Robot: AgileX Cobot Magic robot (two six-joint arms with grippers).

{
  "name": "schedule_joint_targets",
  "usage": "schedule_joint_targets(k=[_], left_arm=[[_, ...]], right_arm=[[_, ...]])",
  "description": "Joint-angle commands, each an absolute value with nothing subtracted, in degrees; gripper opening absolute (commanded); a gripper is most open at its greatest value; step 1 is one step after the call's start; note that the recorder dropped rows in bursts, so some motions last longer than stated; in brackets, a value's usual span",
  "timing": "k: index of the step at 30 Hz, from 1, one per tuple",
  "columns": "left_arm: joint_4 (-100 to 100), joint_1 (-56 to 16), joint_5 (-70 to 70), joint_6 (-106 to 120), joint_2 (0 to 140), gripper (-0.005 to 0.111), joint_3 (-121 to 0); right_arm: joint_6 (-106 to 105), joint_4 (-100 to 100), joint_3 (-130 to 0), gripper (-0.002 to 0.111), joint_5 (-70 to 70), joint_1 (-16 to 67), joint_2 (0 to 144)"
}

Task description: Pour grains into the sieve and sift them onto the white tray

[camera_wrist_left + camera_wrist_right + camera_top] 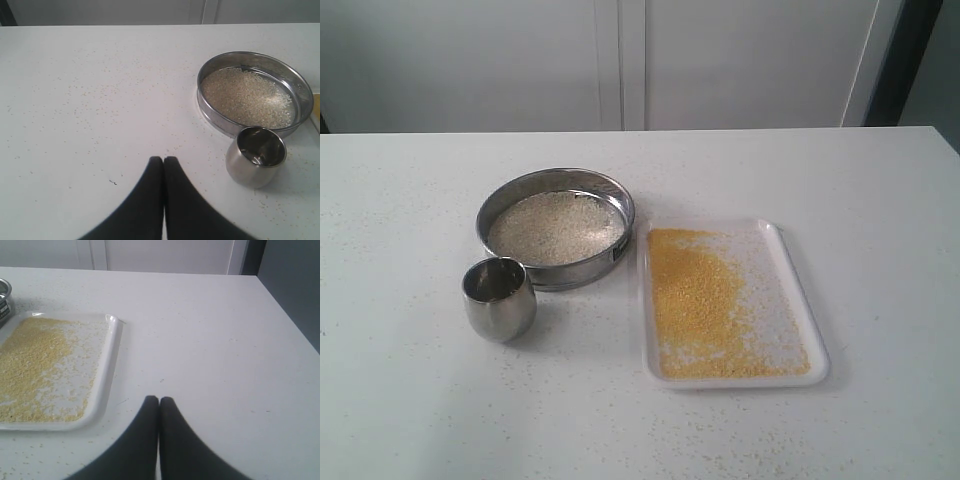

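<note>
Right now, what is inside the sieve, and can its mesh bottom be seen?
Inside the sieve lies a flat layer of pale whitish grains, spread over almost the whole bottom. The mesh under this layer is covered and cannot be seen.

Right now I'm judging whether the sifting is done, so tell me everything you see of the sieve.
The sieve is a wide, shallow round steel ring, sitting flat on the white table. Pale whitish grains cover most of its mesh bottom. A small steel cup stands close on its near side, the white tray close beside it; contact is unclear.
</note>
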State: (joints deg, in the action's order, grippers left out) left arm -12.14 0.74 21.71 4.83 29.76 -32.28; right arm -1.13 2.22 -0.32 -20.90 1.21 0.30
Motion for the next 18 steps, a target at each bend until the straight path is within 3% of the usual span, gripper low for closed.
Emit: schedule_joint_targets(k=[1,18], left_arm=[[-12.3,0.8,22.1,4.9,29.3,0.000,-32.0],[-10.5,6.0,27.4,5.4,22.3,0.000,-25.4]], right_arm=[[-1.0,2.0,0.0,0.000,-20.0,1.3,0.0],[-1.0,2.0,0.0,0.000,-20.0,1.3,0.0]])
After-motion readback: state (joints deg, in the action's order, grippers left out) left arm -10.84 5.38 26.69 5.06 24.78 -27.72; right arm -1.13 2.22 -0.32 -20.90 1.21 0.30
